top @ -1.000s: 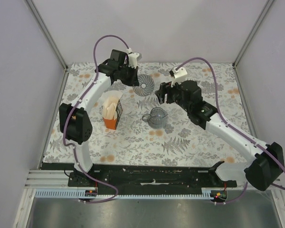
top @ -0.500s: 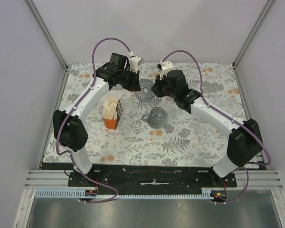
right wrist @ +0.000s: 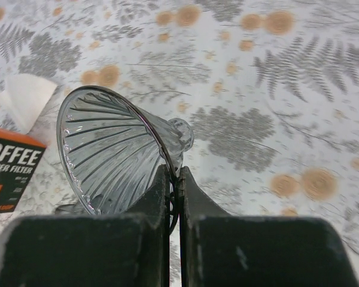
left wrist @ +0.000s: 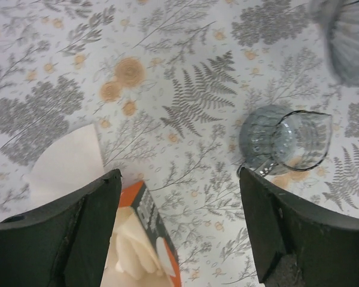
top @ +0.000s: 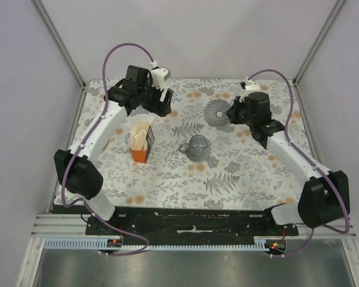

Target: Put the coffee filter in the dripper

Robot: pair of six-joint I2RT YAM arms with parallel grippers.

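Top external view: over the flowery tabletop (top: pixel 167 176), the left tool (left wrist: pixel 178 173) hangs wide open above the orange filter box (top: pixel 139 153). The right tool (right wrist: pixel 175 173) pinches the rim of the tipped dripper (top: pixel 215 112). The coffee filter (top: pixel 142 128) sticks up from the box.

dripper (right wrist: pixel 107 155): smoky-grey, ribbed | coffee filter (left wrist: pixel 66 161): cream-white | box (top: pixel 139 155): orange | tablecloth (top: pixel 245 173): grey ferns, orange blossoms

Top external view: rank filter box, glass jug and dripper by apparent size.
1. filter box, largest.
2. glass jug and dripper look alike. The right gripper holds the dripper, perhaps nearer the camera, so they are unranked.
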